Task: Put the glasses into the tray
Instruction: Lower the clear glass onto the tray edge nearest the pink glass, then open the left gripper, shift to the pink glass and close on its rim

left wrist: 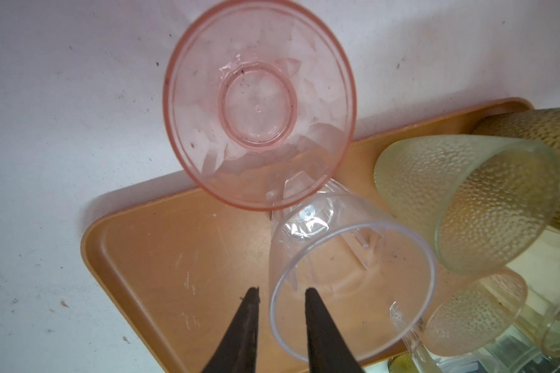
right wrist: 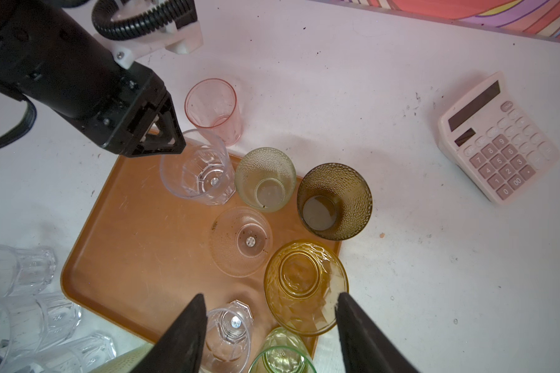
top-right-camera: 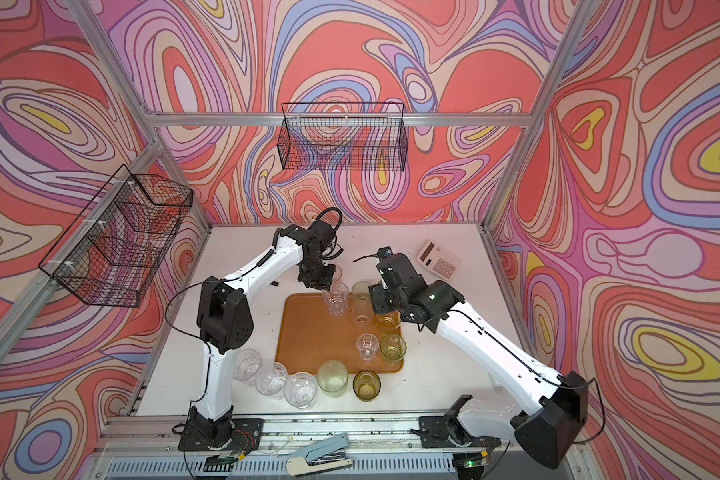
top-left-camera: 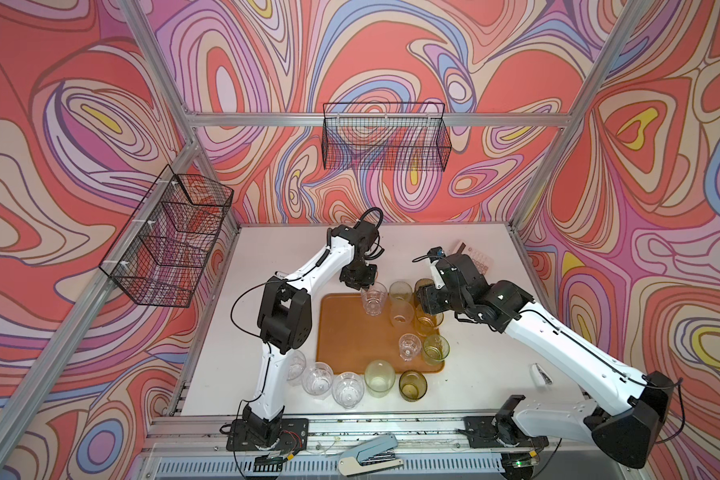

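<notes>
The orange-brown tray (top-left-camera: 341,332) (right wrist: 136,242) lies mid-table. My left gripper (top-left-camera: 362,282) (left wrist: 282,290) is open over the tray's far edge, its fingers astride the rim of an upright clear glass (top-left-camera: 373,299) (left wrist: 353,284), apart from the wall on both sides. A pink glass (left wrist: 259,106) (right wrist: 214,109) stands on the table just behind the tray. My right gripper (top-left-camera: 427,303) (right wrist: 271,297) hangs open and empty above an amber glass (right wrist: 306,287) at the tray's right side. Several more glasses stand on the tray. Three clear glasses (top-left-camera: 316,380) stand off it, front left.
A pale green glass (top-left-camera: 379,378) and an olive one (top-left-camera: 412,384) stand at the tray's front edge. A calculator (top-right-camera: 439,257) lies at the back right, a stapler (top-left-camera: 371,455) on the front rail. Black wire baskets (top-left-camera: 385,137) (top-left-camera: 169,237) hang on the walls.
</notes>
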Controlling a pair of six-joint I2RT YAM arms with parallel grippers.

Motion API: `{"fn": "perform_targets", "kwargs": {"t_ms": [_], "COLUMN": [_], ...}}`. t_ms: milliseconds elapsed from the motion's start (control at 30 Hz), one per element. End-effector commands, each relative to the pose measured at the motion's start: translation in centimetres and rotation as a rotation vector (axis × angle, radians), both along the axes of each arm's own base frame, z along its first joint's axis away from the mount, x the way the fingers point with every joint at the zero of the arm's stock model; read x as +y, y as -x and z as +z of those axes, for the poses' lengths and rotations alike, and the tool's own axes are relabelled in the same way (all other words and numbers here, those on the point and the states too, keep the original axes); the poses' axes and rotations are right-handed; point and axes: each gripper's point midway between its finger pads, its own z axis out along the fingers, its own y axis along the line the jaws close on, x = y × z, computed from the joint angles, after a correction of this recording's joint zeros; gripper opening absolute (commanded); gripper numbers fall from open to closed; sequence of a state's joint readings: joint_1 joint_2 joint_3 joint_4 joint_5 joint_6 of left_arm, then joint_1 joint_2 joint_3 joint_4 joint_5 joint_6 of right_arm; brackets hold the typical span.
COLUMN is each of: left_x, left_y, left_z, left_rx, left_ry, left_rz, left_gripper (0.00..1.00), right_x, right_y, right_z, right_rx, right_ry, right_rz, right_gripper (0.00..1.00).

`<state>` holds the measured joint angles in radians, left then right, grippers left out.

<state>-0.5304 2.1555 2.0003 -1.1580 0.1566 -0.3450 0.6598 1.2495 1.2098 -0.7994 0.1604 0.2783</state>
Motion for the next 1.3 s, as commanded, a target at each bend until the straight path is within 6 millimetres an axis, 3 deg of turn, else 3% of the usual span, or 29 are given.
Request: {"fn": "perform_targets", "kwargs": {"t_ms": [0, 667, 833, 1267], "left_x": [-0.1, 2.1, 3.1, 2.8], "left_y": [0.4, -2.8, -3.7, -6.1], "left_z": [1.9, 4.2, 3.9, 2.1], "left_rx": [-0.012, -0.114, -0.114, -0.128], "left_ry": [0.013, -0.008, -0.012, 0.008], "left_rz": [0.001, 0.028, 0.057, 0.083], "left_gripper": [0.32, 0.41, 0.41, 0.38], "right_x": [-0.2, -0.1, 0.1, 0.4], "right_y": [0.0, 0.7, 0.5, 0.4], "right_z": [-0.2, 0.0, 0.1, 0.0], "right_rx": [0.0, 0.006, 0.005, 0.017], "right_ry": [0.006, -0.006, -0.008, -0.003], "right_rz": [-0.002, 0.027, 0.032, 0.046], "right_gripper": [0.66, 0.66, 0.66, 0.66]}}
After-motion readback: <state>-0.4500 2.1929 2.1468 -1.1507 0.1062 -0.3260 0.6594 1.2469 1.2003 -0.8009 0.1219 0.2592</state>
